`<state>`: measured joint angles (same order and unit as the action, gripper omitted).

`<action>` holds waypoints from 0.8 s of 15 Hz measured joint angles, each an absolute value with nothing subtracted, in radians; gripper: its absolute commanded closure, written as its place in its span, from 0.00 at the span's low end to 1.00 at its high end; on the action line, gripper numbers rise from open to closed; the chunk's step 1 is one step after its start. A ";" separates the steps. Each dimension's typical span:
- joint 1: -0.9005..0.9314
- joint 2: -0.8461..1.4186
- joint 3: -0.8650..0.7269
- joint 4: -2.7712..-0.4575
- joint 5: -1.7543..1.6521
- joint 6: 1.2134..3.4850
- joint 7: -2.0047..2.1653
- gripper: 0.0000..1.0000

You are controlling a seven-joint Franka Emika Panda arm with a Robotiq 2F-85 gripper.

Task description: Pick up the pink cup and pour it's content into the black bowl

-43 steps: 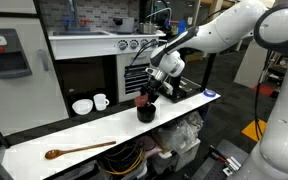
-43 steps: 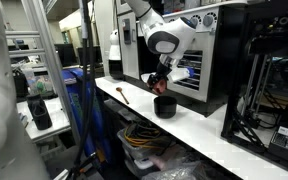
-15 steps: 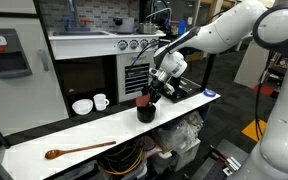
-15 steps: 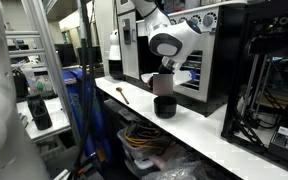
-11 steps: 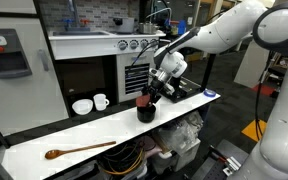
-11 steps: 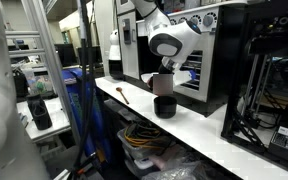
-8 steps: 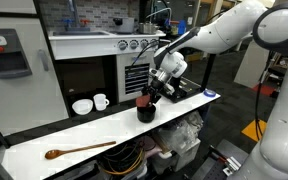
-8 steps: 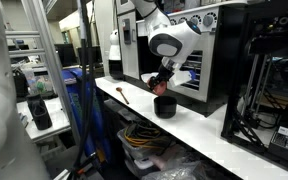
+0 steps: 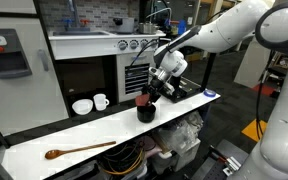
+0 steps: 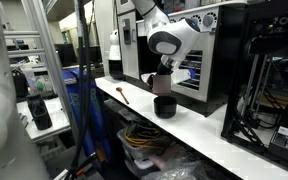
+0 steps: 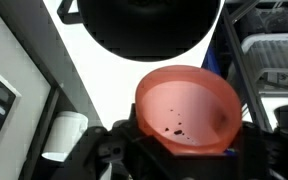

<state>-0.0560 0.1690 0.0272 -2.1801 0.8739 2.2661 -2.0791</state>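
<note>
While the fingers pinch the pink cup, it hangs above the black bowl.

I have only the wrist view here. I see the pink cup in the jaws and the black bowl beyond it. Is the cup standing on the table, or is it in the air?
Observer: In the air. In both exterior views the pink cup hangs off the white table, close over the black bowl.
Operator: Does anything lie on the table that I should avoid?
Observer: A wooden spoon lies there, well apart from the bowl.
Operator: And behind the table?
Observer: A white bowl stands in the dark recess there.
</note>
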 measured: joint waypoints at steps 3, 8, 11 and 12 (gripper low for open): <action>-0.039 0.142 0.028 -2.182 0.849 2.275 -2.012 0.52; 0.005 0.104 0.036 -2.190 0.717 2.332 -1.843 0.52; 0.028 0.082 0.046 -2.197 0.628 2.371 -1.724 0.52; 0.035 0.076 0.049 -2.199 0.597 2.385 -1.684 0.52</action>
